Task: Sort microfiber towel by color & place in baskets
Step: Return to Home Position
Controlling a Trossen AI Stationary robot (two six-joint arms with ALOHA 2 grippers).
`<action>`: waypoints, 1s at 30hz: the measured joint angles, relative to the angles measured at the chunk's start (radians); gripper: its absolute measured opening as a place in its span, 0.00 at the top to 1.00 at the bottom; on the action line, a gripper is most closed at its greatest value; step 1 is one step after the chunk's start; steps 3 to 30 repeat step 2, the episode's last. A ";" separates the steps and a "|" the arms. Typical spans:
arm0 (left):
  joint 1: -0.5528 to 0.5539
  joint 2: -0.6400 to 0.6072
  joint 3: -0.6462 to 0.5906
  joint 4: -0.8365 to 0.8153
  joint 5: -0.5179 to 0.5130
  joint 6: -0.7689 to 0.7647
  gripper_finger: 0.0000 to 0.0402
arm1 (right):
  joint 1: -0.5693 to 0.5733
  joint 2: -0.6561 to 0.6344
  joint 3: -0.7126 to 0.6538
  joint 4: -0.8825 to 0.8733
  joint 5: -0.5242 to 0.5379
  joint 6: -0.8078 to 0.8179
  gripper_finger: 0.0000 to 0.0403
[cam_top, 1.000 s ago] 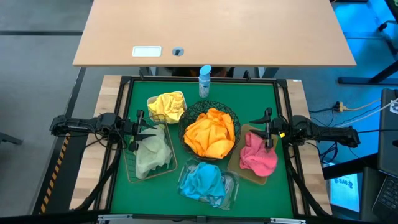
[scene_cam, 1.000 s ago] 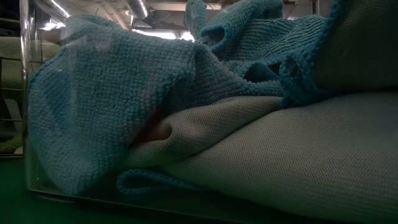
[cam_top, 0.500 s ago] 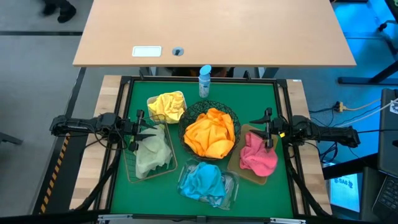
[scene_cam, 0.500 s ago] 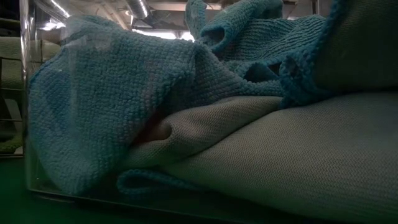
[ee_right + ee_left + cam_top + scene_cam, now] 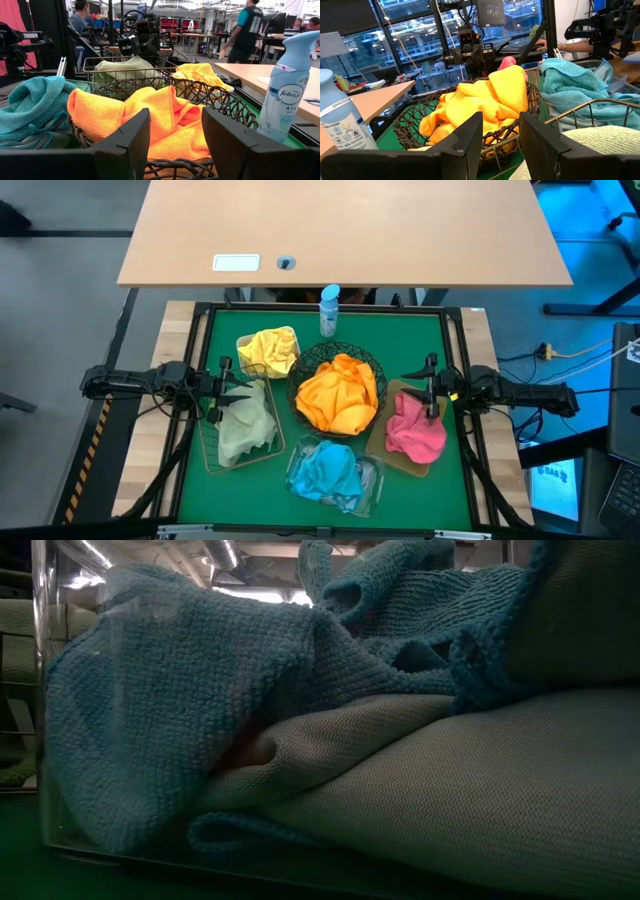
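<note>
All the towels lie sorted in the baskets on the green mat. The yellow towels fill the small white tub. The orange towels are heaped in the round black wire bowl. The pale green towels sit in the rectangular wire basket. The pink towels rest on the tan tray. The light blue towels lie in the clear plastic tray. My left gripper hovers open by the wire basket's far end. My right gripper hovers open above the tan tray's far end.
A blue-capped spray bottle stands at the mat's far edge, behind the wire bowl. A wooden desk lies beyond the table. Bare green mat shows at the far corners. People move in the room behind.
</note>
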 joint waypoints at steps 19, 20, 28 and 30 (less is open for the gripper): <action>0.000 0.000 0.000 0.000 0.000 0.000 0.70 | 0.000 0.000 0.000 0.000 0.000 0.000 0.56; 0.000 0.000 0.000 0.000 0.000 0.000 0.70 | 0.000 0.000 0.000 0.000 0.000 0.000 0.56; 0.000 0.000 0.000 0.000 0.000 0.000 0.70 | 0.000 0.000 0.000 0.000 0.000 0.000 0.56; 0.000 0.000 0.000 0.000 0.000 0.000 0.70 | 0.000 0.000 0.000 0.000 0.000 0.000 0.56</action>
